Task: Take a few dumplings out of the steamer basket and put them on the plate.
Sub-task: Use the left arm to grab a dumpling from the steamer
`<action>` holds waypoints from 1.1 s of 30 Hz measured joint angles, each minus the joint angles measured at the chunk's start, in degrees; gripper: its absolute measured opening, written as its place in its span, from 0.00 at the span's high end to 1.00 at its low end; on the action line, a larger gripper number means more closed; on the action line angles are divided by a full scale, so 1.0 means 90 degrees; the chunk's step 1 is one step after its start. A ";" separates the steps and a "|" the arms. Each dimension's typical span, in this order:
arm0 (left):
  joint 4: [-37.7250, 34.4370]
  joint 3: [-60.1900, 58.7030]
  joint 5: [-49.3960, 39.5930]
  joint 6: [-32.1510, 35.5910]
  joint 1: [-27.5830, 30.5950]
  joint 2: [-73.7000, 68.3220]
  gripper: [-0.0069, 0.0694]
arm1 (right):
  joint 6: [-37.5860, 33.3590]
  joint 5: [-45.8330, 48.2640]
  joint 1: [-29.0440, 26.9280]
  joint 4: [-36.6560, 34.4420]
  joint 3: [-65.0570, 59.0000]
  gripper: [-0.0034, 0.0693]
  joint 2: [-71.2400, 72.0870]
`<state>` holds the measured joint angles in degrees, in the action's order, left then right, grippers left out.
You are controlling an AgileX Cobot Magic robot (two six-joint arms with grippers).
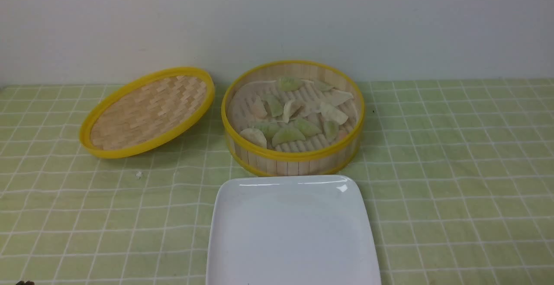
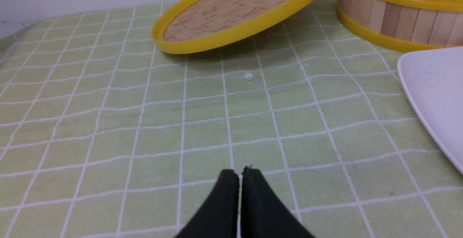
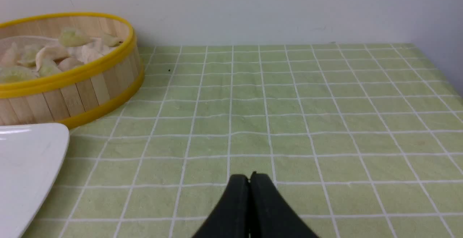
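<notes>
— How much of the task can be judged done?
— None. The plate (image 1: 294,233) is seen bare, with nothing set on it. All the dumplings (image 1: 288,134) are found inside the basket (image 1: 281,163), which stands just behind the plate's far edge. Every transfer is judged to be left to do.
— How are the tools held?
— The left gripper (image 2: 240,173) is shown with its fingertips pressed together and nothing between them. It is held low over the checked cloth (image 1: 454,189), apart from plate and basket. The right gripper (image 3: 249,178) is likewise closed up and empty, over bare cloth on the other side.
— What can be counted?
— One basket, one plate and one woven lid (image 1: 147,111), which is laid tilted just to the left of the basket. About a dozen dumplings are made out, some pale cream and some light green. An exact number cannot be given, since several overlap. One small white crumb (image 1: 138,174) is noted on the cloth near the lid.
— What is called for first?
— A gripper would have to be opened and brought over the basket's rim before any dumpling could be lifted.
</notes>
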<state>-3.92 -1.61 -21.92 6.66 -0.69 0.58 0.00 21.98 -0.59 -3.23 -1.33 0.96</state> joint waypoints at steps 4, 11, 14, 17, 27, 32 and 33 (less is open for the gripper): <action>0.0000 0.0000 0.0000 0.0000 0.0000 0.0000 0.92 | 0.0000 0.0000 0.0000 0.0000 0.0000 0.97 0.0000; 0.0000 0.0000 0.0000 0.0000 0.0000 0.0000 0.92 | 0.0000 0.0000 0.0000 0.0000 0.0000 0.97 0.0000; 0.0000 0.0000 0.0000 0.0000 0.0000 0.0000 0.92 | 0.0000 0.0000 0.0000 0.0000 0.0000 0.97 0.0000; 0.0008 0.0000 0.0000 0.0000 0.0000 0.0000 0.92 | 0.0000 0.0000 0.0000 0.0000 0.0000 0.97 0.0000; 0.0096 0.0000 0.0000 0.0005 0.0000 0.0000 0.92 | 0.0000 0.0000 0.0000 0.0000 0.0000 0.97 0.0000; 0.0164 0.0000 0.0000 0.0005 0.0000 0.0000 0.92 | 0.0000 0.0000 0.0000 0.0000 0.0000 0.97 0.0000; 0.0208 0.0000 0.0017 0.0005 0.0000 0.0000 0.92 | 0.0036 0.0000 0.0000 0.0000 0.0000 0.97 0.0000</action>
<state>-2.05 -1.61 -21.77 6.70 -0.69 0.58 0.33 21.98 -0.59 -3.23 -1.33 0.96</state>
